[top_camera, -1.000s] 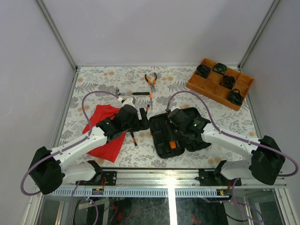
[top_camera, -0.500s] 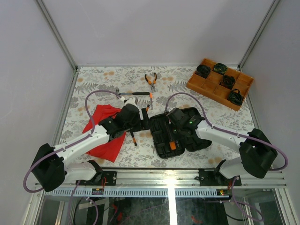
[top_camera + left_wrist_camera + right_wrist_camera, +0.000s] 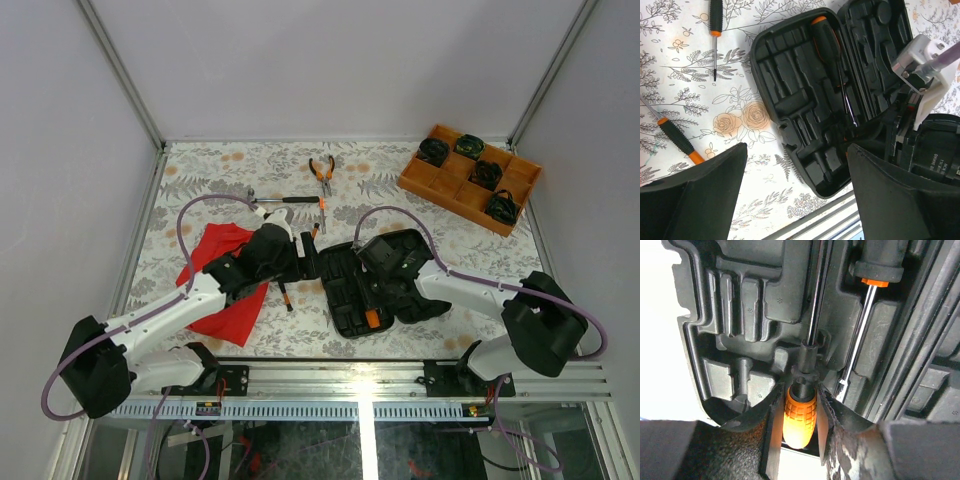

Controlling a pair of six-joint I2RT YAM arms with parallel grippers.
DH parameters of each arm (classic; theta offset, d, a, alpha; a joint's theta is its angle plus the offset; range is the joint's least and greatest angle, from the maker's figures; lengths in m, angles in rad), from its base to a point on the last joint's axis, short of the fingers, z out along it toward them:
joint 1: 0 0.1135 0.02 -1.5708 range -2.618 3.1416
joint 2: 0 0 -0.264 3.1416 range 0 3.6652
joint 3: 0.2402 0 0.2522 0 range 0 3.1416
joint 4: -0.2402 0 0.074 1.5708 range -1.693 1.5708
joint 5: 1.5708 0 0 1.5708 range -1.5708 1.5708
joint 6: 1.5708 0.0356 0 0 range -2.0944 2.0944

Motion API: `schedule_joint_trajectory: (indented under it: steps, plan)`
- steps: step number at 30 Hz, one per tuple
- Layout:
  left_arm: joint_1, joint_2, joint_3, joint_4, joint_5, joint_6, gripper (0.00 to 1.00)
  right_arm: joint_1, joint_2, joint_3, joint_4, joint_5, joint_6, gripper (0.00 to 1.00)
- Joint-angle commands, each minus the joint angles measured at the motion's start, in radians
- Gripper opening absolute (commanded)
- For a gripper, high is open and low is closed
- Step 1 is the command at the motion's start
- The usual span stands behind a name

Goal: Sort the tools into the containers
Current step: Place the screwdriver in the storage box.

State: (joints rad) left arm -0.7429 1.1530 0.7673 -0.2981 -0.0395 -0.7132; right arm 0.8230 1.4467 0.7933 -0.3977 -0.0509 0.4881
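The black tool case (image 3: 400, 285) lies open in front of my arms, its moulded slots (image 3: 805, 85) showing. My right gripper (image 3: 799, 415) is shut on the orange handle of a screwdriver (image 3: 800, 412), whose black neck and shaft lie along a slot of the case (image 3: 745, 300). Another screwdriver (image 3: 866, 315) rests in the neighbouring slot. My left gripper (image 3: 797, 200) hangs open and empty beside the case's far left corner. On the table lie two loose screwdrivers (image 3: 715, 30) (image 3: 677, 142), pliers (image 3: 321, 172) and a hammer (image 3: 285, 201).
A red cloth (image 3: 215, 285) lies under my left arm. An orange compartment tray (image 3: 470, 178) with black round items stands at the back right. The table's metal rail (image 3: 360, 375) runs close along the case's near edge.
My right arm has drawn in to the left, its gripper staying over the case with the screwdriver. The left arm has hardly moved.
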Motion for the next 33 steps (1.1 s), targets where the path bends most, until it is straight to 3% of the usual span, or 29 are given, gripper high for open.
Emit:
schedule_joint_trajectory:
  steps: [1, 19, 26, 33]
  plan:
    - [0.008, -0.022, 0.012, 0.062, 0.041, 0.035, 0.80, -0.007, 0.003, -0.006, 0.034, -0.037, -0.010, 0.18]
    - [0.017, -0.079, 0.047, 0.061, 0.056, 0.037, 0.81, -0.007, -0.002, -0.021, 0.030, -0.069, 0.009, 0.46]
    - [0.023, -0.118, 0.030, 0.083, 0.054, 0.039, 0.81, -0.008, -0.074, -0.010, -0.001, -0.050, 0.014, 0.48]
    - [0.023, -0.203, 0.007, 0.092, -0.049, 0.010, 0.80, -0.007, -0.193, -0.023, 0.020, -0.021, -0.004, 0.46]
